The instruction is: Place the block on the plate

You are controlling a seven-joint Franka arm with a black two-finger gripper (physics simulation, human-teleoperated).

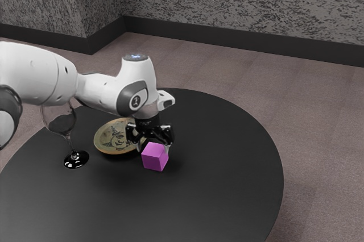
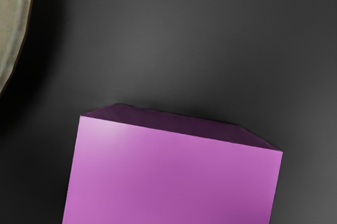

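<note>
Cube, magenta, sits low between the jaws of the black two-finger gripper; jaws wide, no grip evident. Decorated round plate lies just beside them, toward the exterior view's left.

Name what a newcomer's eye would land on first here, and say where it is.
The vivid magenta block would likely win, bright against the round black table at the end of the white arm, and large in the wrist view. Next come the patterned plate, beside the block toward the exterior view's left, and the clear wine glass, farther to that side.
</note>
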